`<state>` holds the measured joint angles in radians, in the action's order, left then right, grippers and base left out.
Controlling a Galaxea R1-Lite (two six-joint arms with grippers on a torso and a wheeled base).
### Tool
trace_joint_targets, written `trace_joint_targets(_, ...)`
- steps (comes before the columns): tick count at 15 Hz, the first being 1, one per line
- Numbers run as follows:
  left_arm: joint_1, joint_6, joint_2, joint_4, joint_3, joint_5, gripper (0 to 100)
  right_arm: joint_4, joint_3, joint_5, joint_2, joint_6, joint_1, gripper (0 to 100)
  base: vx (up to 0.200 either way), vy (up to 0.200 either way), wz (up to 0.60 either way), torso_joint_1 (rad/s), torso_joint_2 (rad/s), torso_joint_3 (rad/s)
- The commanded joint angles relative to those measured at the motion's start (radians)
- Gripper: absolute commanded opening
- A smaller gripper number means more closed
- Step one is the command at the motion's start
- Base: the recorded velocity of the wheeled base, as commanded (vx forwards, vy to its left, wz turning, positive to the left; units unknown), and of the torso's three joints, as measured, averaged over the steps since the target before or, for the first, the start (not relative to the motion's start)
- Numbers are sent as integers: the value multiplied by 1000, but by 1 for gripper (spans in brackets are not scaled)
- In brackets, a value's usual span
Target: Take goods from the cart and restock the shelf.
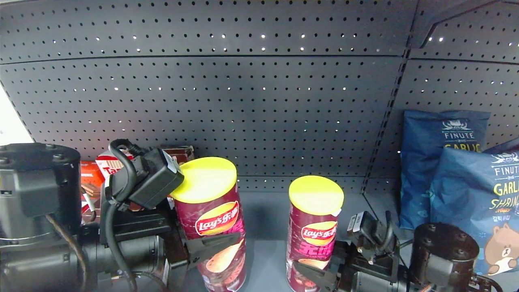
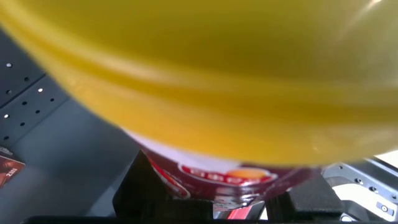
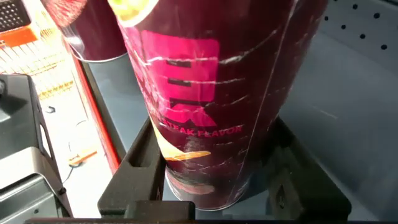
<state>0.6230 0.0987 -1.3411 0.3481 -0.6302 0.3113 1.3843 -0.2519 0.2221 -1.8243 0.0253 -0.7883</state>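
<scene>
Two maroon chip cans with yellow lids stand upright over the grey shelf board [image 1: 263, 211]. My left gripper [image 1: 211, 247] is shut on the left chip can [image 1: 211, 211] around its lower half. In the left wrist view its yellow lid [image 2: 205, 68] looms close, and black fingers [image 2: 134, 190] flank the can body [image 2: 230, 180]. My right gripper [image 1: 314, 275] is opening around the right chip can [image 1: 314, 227] low on its body. The right wrist view shows this can [image 3: 205, 93] between two black fingers [image 3: 134, 168], with the other can [image 3: 87, 25] beyond it.
Blue snack bags [image 1: 442, 162] [image 1: 478, 202] lean at the shelf's right end. Red and white boxes [image 1: 99, 170] and a brown box [image 1: 178, 152] sit at the back left. A perforated back wall [image 1: 259, 101] closes the shelf. Bare board lies between and behind the cans.
</scene>
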Motion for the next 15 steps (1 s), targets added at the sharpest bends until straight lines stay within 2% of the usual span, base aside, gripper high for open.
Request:
trace_joint_targets(1,0,-1,-3,2,0,0,0,-4,2,0,-21,1,-2,100,0,0,0,0,0,0)
trace_joint_targets(10,0,-1,0,2,3,0,0,15,40,-1,13,2,1,100,0,0,0,0,0,0)
trace_joint_targets(13,0,-1,5,2,9,0,0,50,126,-14,115,8,0,100,0,0,0,0,0,0)
trace_joint_targets(15,0,-1,7,2,10,0,0,52,218,-50,264,7,15,100,0,0,0,0,0,0)
